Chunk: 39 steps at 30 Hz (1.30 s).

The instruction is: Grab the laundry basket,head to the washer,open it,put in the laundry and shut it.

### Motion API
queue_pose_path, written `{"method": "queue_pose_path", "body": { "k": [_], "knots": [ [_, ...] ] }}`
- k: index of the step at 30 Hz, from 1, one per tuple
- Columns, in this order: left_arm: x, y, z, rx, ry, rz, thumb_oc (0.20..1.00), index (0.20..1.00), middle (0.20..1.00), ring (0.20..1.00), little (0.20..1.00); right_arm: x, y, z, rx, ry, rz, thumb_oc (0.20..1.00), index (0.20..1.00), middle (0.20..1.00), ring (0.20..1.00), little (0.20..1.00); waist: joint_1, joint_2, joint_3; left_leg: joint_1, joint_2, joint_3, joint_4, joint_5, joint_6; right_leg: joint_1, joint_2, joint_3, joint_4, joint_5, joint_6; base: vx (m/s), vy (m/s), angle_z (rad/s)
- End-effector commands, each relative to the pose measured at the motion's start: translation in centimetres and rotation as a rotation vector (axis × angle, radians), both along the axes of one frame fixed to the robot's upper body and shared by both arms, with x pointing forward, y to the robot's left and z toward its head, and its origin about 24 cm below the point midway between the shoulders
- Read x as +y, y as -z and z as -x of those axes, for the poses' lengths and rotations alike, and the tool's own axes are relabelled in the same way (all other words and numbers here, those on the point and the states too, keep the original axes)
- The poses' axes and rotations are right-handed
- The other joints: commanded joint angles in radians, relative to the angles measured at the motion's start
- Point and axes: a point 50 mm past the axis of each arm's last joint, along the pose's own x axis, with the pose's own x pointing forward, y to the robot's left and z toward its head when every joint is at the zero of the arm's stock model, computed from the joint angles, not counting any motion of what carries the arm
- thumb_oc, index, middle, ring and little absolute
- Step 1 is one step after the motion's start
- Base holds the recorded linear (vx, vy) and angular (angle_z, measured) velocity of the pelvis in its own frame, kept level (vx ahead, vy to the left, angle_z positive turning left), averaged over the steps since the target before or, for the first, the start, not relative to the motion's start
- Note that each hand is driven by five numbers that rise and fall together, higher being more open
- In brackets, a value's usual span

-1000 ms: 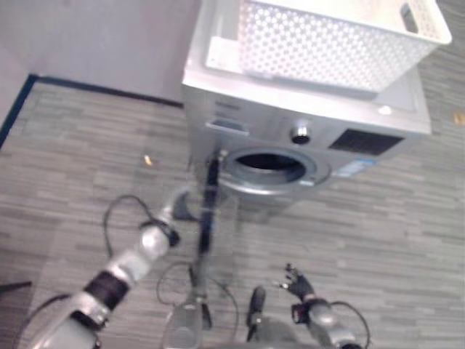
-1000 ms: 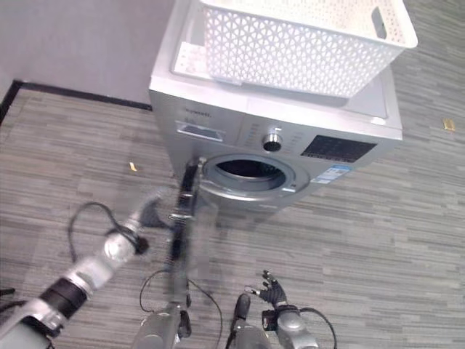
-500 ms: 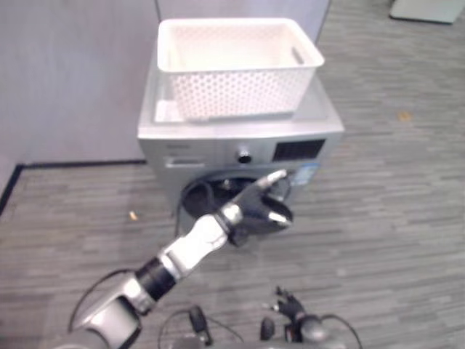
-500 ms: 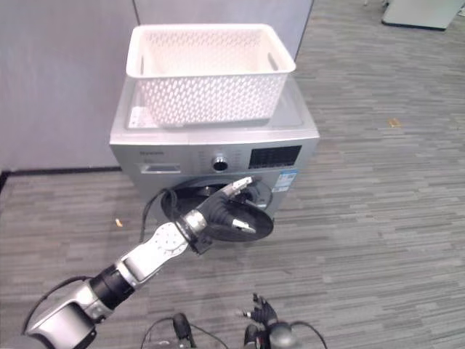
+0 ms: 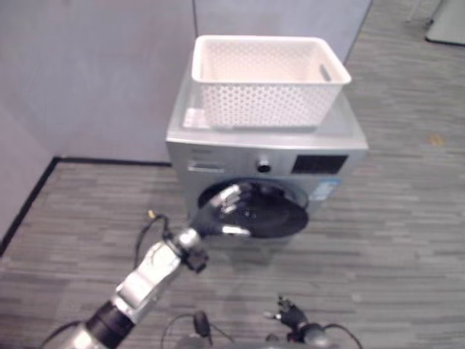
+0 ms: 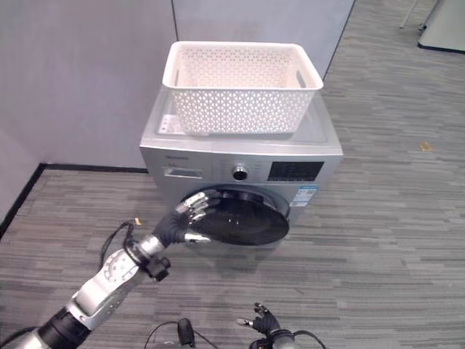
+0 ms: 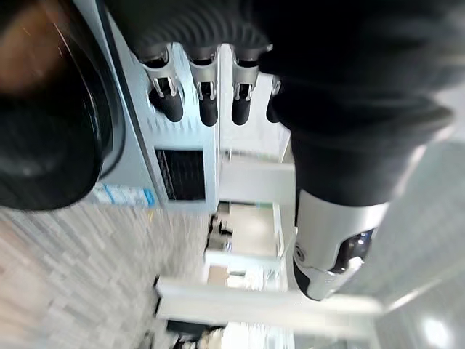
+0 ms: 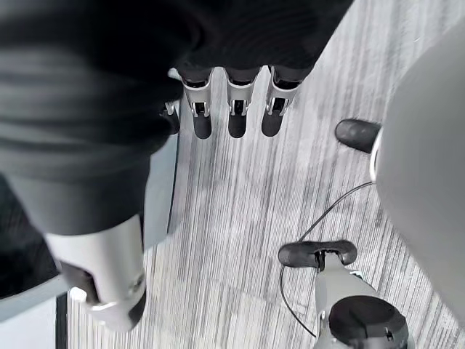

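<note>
- The white laundry basket [image 6: 243,87] sat on top of the washer [image 6: 240,156], at about twelve o'clock in the head views; no laundry could be made out inside it.
- The washer's round dark door [image 6: 243,217] looked swung nearly closed against the front; whether it had latched could not be told.
- The left hand [image 6: 190,216] reached in from seven o'clock, its fingers [image 7: 205,102] fairly straight and relaxed, grasping nothing, at the door's nine o'clock edge.
- The right hand [image 6: 263,323] hung low at six o'clock, fingers [image 8: 234,116] extended and loose over the floor, holding nothing.
- Judged step: shutting the door. To do it well, the flat fingers should press squarely on the door's rim, opposite the hinge, pushing straight toward the drum until it seats, with no fingertip caught in the seam.
- The floor [image 6: 378,240] was grey plank-patterned, with small bits of debris at three and nine o'clock.
- A plain grey wall [image 6: 87,80] stood behind the washer, from nine to twelve o'clock.
</note>
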Motion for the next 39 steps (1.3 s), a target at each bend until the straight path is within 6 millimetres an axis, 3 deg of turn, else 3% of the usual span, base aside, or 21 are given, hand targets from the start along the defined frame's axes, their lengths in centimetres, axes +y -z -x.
{"method": "queue_pose_path", "body": {
  "k": [1, 5, 6, 7, 10, 12, 13, 14, 15, 17, 18, 19, 21, 24, 26, 27, 28, 29, 33, 36, 39],
  "knots": [
    [1.7, 0.0, -1.0, -0.036, -0.06, 0.009, 1.0, 1.0, 1.0, 1.0, 1.0, 0.5, 0.5, 1.2, 0.035, 0.008, -0.028, 1.0, 1.0, 1.0, 1.0, 1.0, 0.027, 0.046, -0.045, -0.012, 0.052, -0.096, 0.016, 0.01, -0.012, 0.016, 0.011, -0.056, 0.042, -0.055, 0.038, 0.0, -0.005, 0.04],
    [4.1, 2.5, -0.2, 0.052, -0.16, -0.042, 1.0, 1.0, 1.0, 1.0, 1.0, 0.0, 0.6, 1.4, 0.043, 0.037, -0.028, 1.0, 1.0, 1.0, 1.0, 1.0, 0.04, 0.044, -0.05, -0.016, 0.05, -0.109, 0.014, 0.014, -0.014, 0.02, 0.013, -0.066, 0.044, -0.059, 0.034, -0.01, -0.003, 0.13],
    [6.3, 4.4, 0.9, 0.11, -0.235, -0.117, 1.0, 1.0, 1.0, 1.0, 1.0, -0.8, 0.7, 1.4, 0.047, 0.054, -0.007, 1.0, 1.0, 1.0, 1.0, 1.0, 0.056, 0.04, -0.05, -0.021, 0.048, -0.12, 0.016, 0.017, -0.014, 0.022, 0.014, -0.074, 0.045, -0.062, 0.032, -0.01, -0.002, 0.23],
    [6.3, 4.4, 0.9, 0.11, -0.235, -0.117, 1.0, 1.0, 1.0, 1.0, 1.0, -0.7, 0.7, 1.4, 0.047, 0.053, -0.007, 1.0, 1.0, 1.0, 1.0, 1.0, 0.056, 0.04, -0.051, -0.021, 0.048, -0.12, 0.016, 0.017, -0.014, 0.022, 0.014, -0.074, 0.045, -0.062, 0.032, -0.02, 0.001, 0.19],
    [8.7, 6.4, 2.4, 0.2, -0.288, -0.205, 1.0, 1.0, 1.0, 1.0, 1.0, -2.6, 0.8, 1.2, 0.062, -0.062, 0.135, 1.0, 1.0, 1.0, 1.0, 1.0, 0.091, 0.036, -0.054, -0.028, 0.044, -0.139, 0.017, 0.019, -0.012, 0.027, 0.015, -0.091, 0.04, -0.063, 0.03, 0.01, -0.004, 0.2],
    [10.2, 6.9, 3.5, 0.249, -0.3, -0.242, 1.0, 1.0, 1.0, 1.0, 1.0, -4.6, 0.7, 0.1, 0.099, -0.206, 0.281, 1.0, 1.0, 1.0, 1.0, 1.0, 0.138, 0.028, -0.056, -0.036, 0.037, -0.161, 0.019, 0.023, -0.01, 0.037, 0.014, -0.113, 0.032, -0.063, 0.028, 0.02, -0.024, 0.22],
    [11.0, 7.1, 4.2, 0.28, -0.295, -0.262, 1.0, 1.0, 1.0, 1.0, 1.0, -6.6, 0.1, -1.9, 0.12, -0.299, 0.401, 1.0, 1.0, 1.0, 1.0, 1.0, 0.176, 0.02, -0.057, -0.046, 0.031, -0.182, 0.021, 0.028, -0.01, 0.047, 0.013, -0.135, 0.024, -0.064, 0.027, 0.02, -0.028, 0.36],
    [11.0, 7.1, 4.1, 0.279, -0.295, -0.262, 1.0, 1.0, 1.0, 1.0, 1.0, -6.6, 0.0, -2.0, 0.119, -0.299, 0.401, 1.0, 1.0, 1.0, 1.0, 1.0, 0.175, 0.02, -0.055, -0.046, 0.031, -0.183, 0.021, 0.028, -0.01, 0.047, 0.013, -0.135, 0.024, -0.064, 0.027, 0.02, -0.026, 0.5],
    [11.6, 7.1, 4.6, 0.303, -0.29, -0.272, 1.0, 1.0, 1.0, 1.0, 1.0, -9.0, -1.1, -4.1, 0.141, -0.369, 0.527, 1.0, 1.0, 1.0, 1.0, 1.0, 0.216, 0.012, -0.053, -0.062, 0.021, -0.208, 0.023, 0.031, -0.008, 0.053, 0.013, -0.16, 0.016, -0.066, 0.027, 0.01, -0.013, 0.54],
    [11.8, 7.0, 4.8, 0.311, -0.289, -0.268, 1.0, 1.0, 1.0, 1.0, 1.0, -11.7, -2.5, -5.6, 0.148, -0.345, 0.619, 1.0, 1.0, 1.0, 1.0, 1.0, 0.244, 0.007, -0.048, -0.078, 0.012, -0.232, 0.024, 0.036, -0.007, 0.058, 0.013, -0.18, 0.013, -0.07, 0.027, 0.0, -0.008, 0.45],
    [11.8, 7.0, 4.7, 0.311, -0.288, -0.268, 1.0, 1.0, 1.0, 1.0, 1.0, -11.7, -2.5, -5.6, 0.148, -0.345, 0.619, 1.0, 1.0, 1.0, 1.0, 1.0, 0.243, 0.007, -0.048, -0.079, 0.012, -0.233, 0.024, 0.036, -0.007, 0.058, 0.013, -0.181, 0.013, -0.07, 0.027, 0.1, -0.033, 0.71],
    [11.9, 6.8, 4.9, 0.312, -0.287, -0.267, 1.0, 1.0, 1.0, 1.0, 1.0, -15.4, -4.8, -7.2, 0.133, -0.227, 0.7, 1.0, 1.0, 1.0, 1.0, 1.0, 0.278, -0.002, -0.043, -0.097, -0.006, -0.279, 0.022, 0.025, -0.014, 0.07, 0.015, -0.202, 0.009, -0.095, 0.026, 0.1, -0.034, 0.76],
    [12.0, 6.7, 4.9, 0.307, -0.286, -0.266, 1.0, 1.0, 1.0, 1.0, 1.0, -16.4, -5.6, -7.8, 0.119, -0.193, 0.717, 1.0, 1.0, 1.0, 1.0, 1.0, 0.289, -0.002, -0.039, -0.107, -0.012, -0.291, 0.023, 0.027, -0.014, 0.071, 0.016, -0.214, 0.01, -0.1, 0.024, 0.05, -0.026, 0.7],
    [11.8, 6.5, 4.9, 0.302, -0.277, -0.257, 1.0, 1.0, 1.0, 1.0, 1.0, -19.2, -8.5, -9.9, 0.065, -0.124, 0.783, 1.0, 1.0, 1.0, 1.0, 1.0, 0.316, 0.002, -0.015, -0.146, -0.028, -0.319, 0.023, 0.039, -0.013, 0.051, 0.013, -0.236, 0.011, -0.102, 0.021, -0.03, -0.004, 0.37],
    [11.3, 6.0, 4.6, 0.279, -0.265, -0.23, 1.0, 1.0, 1.0, 1.0, 1.0, -21.1, -11.6, -12.3, -0.004, -0.098, 0.858, 1.0, 1.0, 1.0, 1.0, 1.0, 0.335, 0.019, 0.014, -0.183, -0.037, -0.334, 0.023, 0.054, -0.014, 0.02, 0.006, -0.246, 0.015, -0.099, 0.021, -0.1, 0.033, 0.23],
    [11.2, 6.0, 4.6, 0.278, -0.265, -0.228, 1.0, 1.0, 1.0, 1.0, 1.0, -21.1, -11.7, -12.4, -0.005, -0.098, 0.859, 1.0, 1.0, 1.0, 1.0, 1.0, 0.335, 0.021, 0.015, -0.185, -0.037, -0.334, 0.024, 0.054, -0.014, 0.018, 0.006, -0.246, 0.016, -0.099, 0.021, -0.13, 0.067, 0.17],
    [10.4, 5.9, 4.3, 0.27, -0.245, -0.204, 1.0, 1.0, 1.0, 1.0, 1.0, -22.4, -14.5, -14.2, -0.064, -0.058, 0.909, 1.0, 1.0, 1.0, 1.0, 1.0, 0.35, 0.041, 0.038, -0.219, -0.046, -0.346, 0.022, 0.067, -0.018, -0.013, -0.001, -0.25, 0.016, -0.094, 0.021, -0.08, 0.049, 0.18],
    [10.4, 5.9, 4.2, 0.268, -0.245, -0.201, 1.0, 1.0, 1.0, 1.0, 1.0, -22.5, -14.7, -14.3, -0.066, -0.056, 0.912, 1.0, 1.0, 1.0, 1.0, 1.0, 0.35, 0.044, 0.039, -0.222, -0.046, -0.346, 0.023, 0.068, -0.018, -0.016, -0.001, -0.251, 0.017, -0.094, 0.02, -0.09, 0.075, 0.18],
    [8.9, 5.7, 3.5, 0.246, -0.219, -0.153, 1.0, 1.0, 1.0, 1.0, 1.0, -24.1, -19.2, -16.6, -0.193, 0.082, 0.929, 1.0, 1.0, 1.0, 1.0, 1.0, 0.367, 0.075, 0.064, -0.277, -0.06, -0.355, 0.02, 0.082, -0.02, -0.066, -0.008, -0.252, 0.019, -0.095, 0.014, -0.03, 0.066, 0.09],
    [8.4, 4.8, 2.9, 0.199, -0.206, -0.14, 1.0, 1.0, 1.0, 1.0, 1.0, -26.0, -24.2, -18.0, -0.317, 0.217, 0.948, 1.0, 1.0, 1.0, 1.0, 1.0, 0.382, 0.087, 0.082, -0.334, -0.076, -0.363, 0.021, 0.097, -0.022, -0.11, -0.015, -0.258, 0.027, -0.098, 0.008, -0.03, 0.031, 0.14],
    [9.1, 3.7, 2.6, 0.15, -0.244, -0.125, 1.0, 1.0, 1.0, 1.0, 1.0, -29.1, -29.7, -17.3, -0.409, 0.395, 0.997, 1.0, 1.0, 1.0, 1.0, 1.0, 0.394, 0.103, 0.089, -0.375, -0.085, -0.371, 0.019, 0.115, -0.029, -0.153, -0.02, -0.266, 0.033, -0.096, 0.008, -0.05, 0.017, 0.18]
  ]
}}
